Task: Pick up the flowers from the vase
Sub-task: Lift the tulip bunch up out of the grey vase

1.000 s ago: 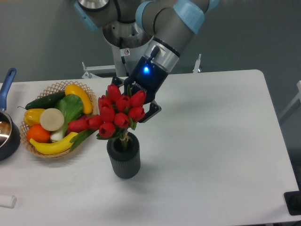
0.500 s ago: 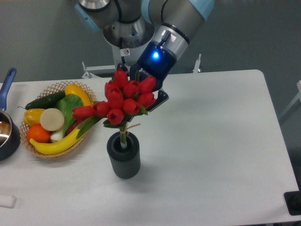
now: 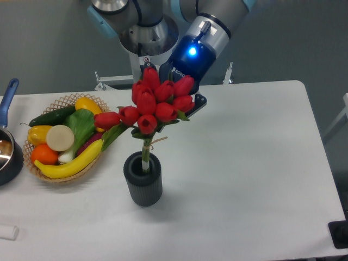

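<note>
Now the tool grips the flowers, stems just inside the vase.

The gripper is hanging over the table behind the flowers, its fingertips hidden by the buds. Below the fingers, the vase is standing with the stems still reaching into its mouth. Left of the fingers, the basket of produce is crowding the table, a pot sitting beyond it. Right of the fingers and in front of the vase, bare tabletop is lying open.
</note>
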